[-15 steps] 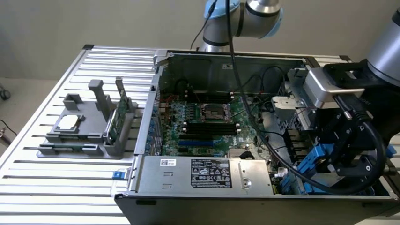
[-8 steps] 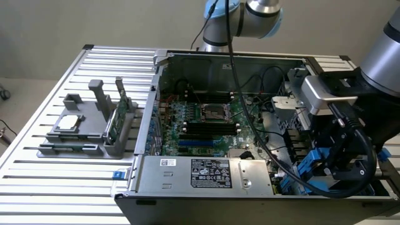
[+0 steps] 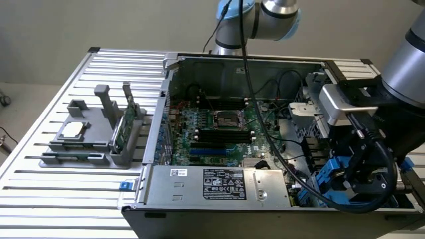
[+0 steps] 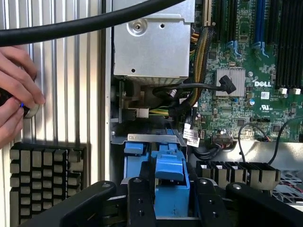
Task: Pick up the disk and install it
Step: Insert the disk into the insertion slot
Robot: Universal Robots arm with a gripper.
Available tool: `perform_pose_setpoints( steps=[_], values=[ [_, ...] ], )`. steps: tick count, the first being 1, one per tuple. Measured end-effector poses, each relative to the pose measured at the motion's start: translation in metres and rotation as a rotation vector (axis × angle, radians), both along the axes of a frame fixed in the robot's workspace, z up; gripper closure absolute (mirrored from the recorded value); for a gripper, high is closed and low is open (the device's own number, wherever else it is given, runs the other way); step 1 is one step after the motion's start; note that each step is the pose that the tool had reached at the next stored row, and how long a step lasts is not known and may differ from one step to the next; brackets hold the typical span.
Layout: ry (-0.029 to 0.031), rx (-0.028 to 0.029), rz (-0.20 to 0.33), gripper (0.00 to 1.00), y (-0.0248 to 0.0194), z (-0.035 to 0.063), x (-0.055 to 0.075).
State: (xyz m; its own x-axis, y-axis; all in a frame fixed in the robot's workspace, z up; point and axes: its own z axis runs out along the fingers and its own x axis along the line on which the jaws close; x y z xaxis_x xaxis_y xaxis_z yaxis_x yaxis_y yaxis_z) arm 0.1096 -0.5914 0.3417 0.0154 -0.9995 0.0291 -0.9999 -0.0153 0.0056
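The disk [image 4: 168,163] shows as a bright blue plastic carrier standing in the drive bay at the corner of the open computer case [image 3: 174,74]; its metal body is hidden below. My gripper [image 4: 171,183] is lowered over it, one black finger [image 4: 138,198] on each side of the blue handle. The jaws stand slightly apart from it, with a thin dark gap on one side. In the exterior view the gripper [image 3: 344,180] hangs at the right end of the case, above the blue carrier [image 3: 330,175].
The motherboard [image 3: 219,129] and silver power supply [image 3: 226,184] fill the case. A grey fixture [image 3: 93,137] holding a chip and a green card stands at the exterior view's left. A person's hand [image 4: 16,90] rests on the slatted table beside the case. A thick black cable [image 4: 94,23] crosses overhead.
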Motion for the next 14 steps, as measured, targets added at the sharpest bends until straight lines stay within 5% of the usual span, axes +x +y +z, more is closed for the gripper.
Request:
perform_pose_setpoints(
  steps=[4, 14],
  values=[
    [0.0000, -0.0008, 0.000, 0.62, 0.0004, 0.0086, 0.000],
    [0.0000, -0.0014, 0.000, 0.62, 0.0033, 0.0532, 0.001]
  ],
)
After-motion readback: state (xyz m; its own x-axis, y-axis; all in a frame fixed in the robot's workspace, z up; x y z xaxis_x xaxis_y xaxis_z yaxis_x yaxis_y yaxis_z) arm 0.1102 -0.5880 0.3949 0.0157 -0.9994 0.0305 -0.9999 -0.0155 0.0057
